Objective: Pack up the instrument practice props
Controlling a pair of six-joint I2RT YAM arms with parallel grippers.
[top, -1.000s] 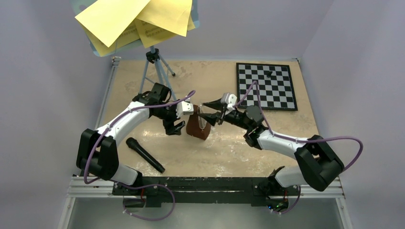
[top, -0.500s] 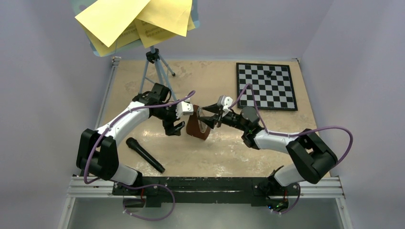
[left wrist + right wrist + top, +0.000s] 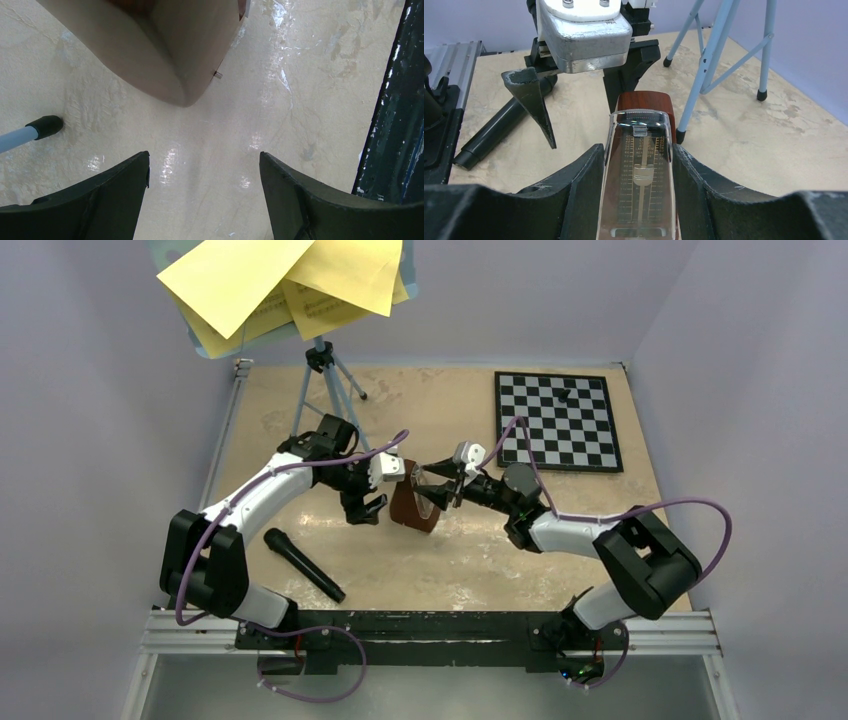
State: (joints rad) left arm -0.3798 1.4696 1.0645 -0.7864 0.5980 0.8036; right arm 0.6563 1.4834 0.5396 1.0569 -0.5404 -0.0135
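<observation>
The brown pyramid-shaped metronome (image 3: 413,502) stands at mid-table, its clear front cover facing the right wrist camera (image 3: 640,150). My right gripper (image 3: 432,486) is shut on the metronome's clear cover, one black finger pressed against each side (image 3: 639,167). My left gripper (image 3: 368,504) hangs open just left of the metronome, pointing down at bare table (image 3: 204,165), with the metronome's base (image 3: 165,45) beyond its tips. The light-blue music stand (image 3: 322,380) stands at the back left, and yellow sheet-music pages (image 3: 240,280) lie on its tray (image 3: 203,344).
A black microphone (image 3: 303,564) lies near the front left. A black-and-white chessboard (image 3: 558,420) lies at the back right. One rubber-tipped tripod foot (image 3: 45,126) rests close to the left gripper, and other stand legs (image 3: 704,65) rise behind the metronome.
My right arm has moved down, bringing its gripper lower at the metronome. The left arm and the metronome have stayed where they were.
</observation>
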